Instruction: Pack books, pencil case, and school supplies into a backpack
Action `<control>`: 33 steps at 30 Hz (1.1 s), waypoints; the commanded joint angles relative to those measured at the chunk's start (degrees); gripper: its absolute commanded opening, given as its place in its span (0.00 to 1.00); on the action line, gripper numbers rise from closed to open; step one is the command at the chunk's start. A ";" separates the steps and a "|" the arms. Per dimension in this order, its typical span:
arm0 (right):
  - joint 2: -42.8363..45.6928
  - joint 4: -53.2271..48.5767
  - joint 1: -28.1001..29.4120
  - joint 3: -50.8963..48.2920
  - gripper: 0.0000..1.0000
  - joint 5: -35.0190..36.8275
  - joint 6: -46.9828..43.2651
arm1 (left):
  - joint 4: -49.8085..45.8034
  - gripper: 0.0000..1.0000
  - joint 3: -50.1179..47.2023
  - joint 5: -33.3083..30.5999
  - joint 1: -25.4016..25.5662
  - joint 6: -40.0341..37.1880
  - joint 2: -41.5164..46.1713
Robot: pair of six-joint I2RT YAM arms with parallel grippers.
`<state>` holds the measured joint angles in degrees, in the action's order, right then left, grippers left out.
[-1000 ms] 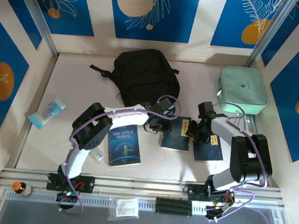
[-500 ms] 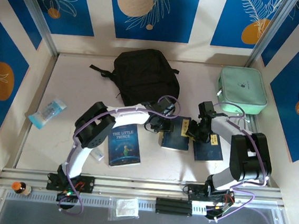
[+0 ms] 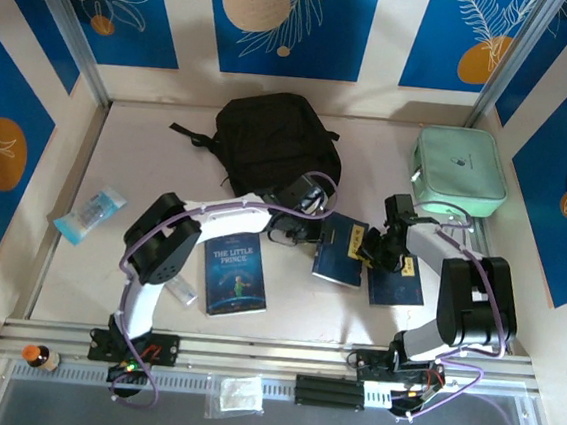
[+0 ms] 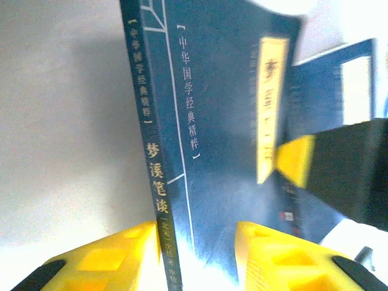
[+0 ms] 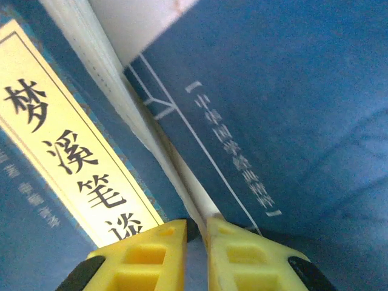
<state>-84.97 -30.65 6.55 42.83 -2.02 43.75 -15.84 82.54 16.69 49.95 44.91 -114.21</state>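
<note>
The black backpack (image 3: 275, 141) lies at the back centre. A dark-blue book with a yellow label (image 3: 340, 250) (image 4: 224, 121) is tilted between my grippers. My left gripper (image 3: 299, 234) (image 4: 197, 254) straddles its spine edge, jaws open wider than the spine. My right gripper (image 3: 369, 247) (image 5: 197, 242) is shut on its white page edge (image 5: 121, 85). A second labelled book (image 3: 395, 282) (image 5: 291, 109) lies flat beside it on the right. "The Little Prince" book (image 3: 235, 275) lies at the front left. A small clear box (image 3: 184, 290) sits by the left arm.
A mint-green zip case (image 3: 460, 169) lies at the back right. A light-blue see-through packet (image 3: 89, 214) rests by the left wall. A small bottle (image 3: 39, 356) stands on the front rail. Walls close in the table on three sides.
The middle book has turned slightly and tipped up on its right edge. My left arm's elbow swung left and its jaws narrowed a little around the spine. The right gripper stayed pinched on the book.
</note>
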 commanded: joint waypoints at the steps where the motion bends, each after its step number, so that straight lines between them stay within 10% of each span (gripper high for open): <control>1: 2.96 0.89 -0.55 -2.02 0.15 -6.30 4.32 | 5.66 0.35 -0.23 6.07 1.30 -0.61 3.38; 14: 1.12 4.30 -1.45 -2.66 0.15 -11.63 5.67 | 2.68 0.34 3.11 3.93 1.10 -0.43 -1.29; 21: 1.44 4.47 -1.76 -1.66 0.16 -9.66 4.60 | 0.83 0.18 3.67 1.70 -0.06 -1.55 0.07; 26: 5.88 7.71 -2.31 -1.36 0.28 -9.34 3.68 | 0.05 0.00 4.38 0.79 -1.47 -3.42 2.26; 33: 9.00 17.73 -3.42 -0.20 0.62 -14.06 6.01 | 3.80 0.00 3.37 -5.22 -4.78 -8.46 8.04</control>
<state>-77.03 -18.85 3.66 41.15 -12.36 48.66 -15.38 84.82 14.83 47.20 39.70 -111.59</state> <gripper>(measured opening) 0.603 0.111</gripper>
